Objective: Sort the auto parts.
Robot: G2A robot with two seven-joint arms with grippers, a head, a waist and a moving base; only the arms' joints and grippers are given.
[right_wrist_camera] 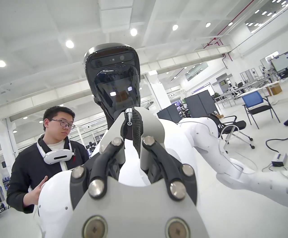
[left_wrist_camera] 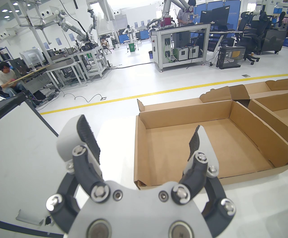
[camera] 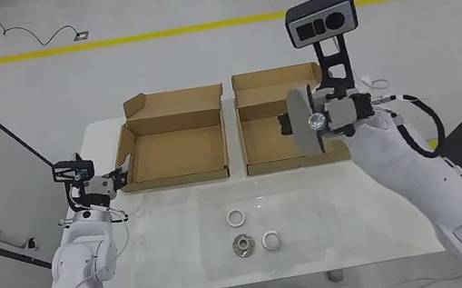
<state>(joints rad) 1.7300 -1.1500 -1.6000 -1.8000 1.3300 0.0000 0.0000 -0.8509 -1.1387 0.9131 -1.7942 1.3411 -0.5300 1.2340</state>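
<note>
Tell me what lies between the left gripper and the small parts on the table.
The top view shows bare table between the left gripper and the parts.

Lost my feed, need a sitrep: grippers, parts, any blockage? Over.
Left gripper open beside left box. Right gripper shut on small metal part above right box. Two white rings, one metal ring on table. Nothing blocking.

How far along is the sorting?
Done: nothing seems sorted; the left box is bare, as is what shows of the right box. In hand: the right pincer is shut on a small metal part over the right box. To do: two white rings and a metal ring on the table; the left pincer is open.
</note>
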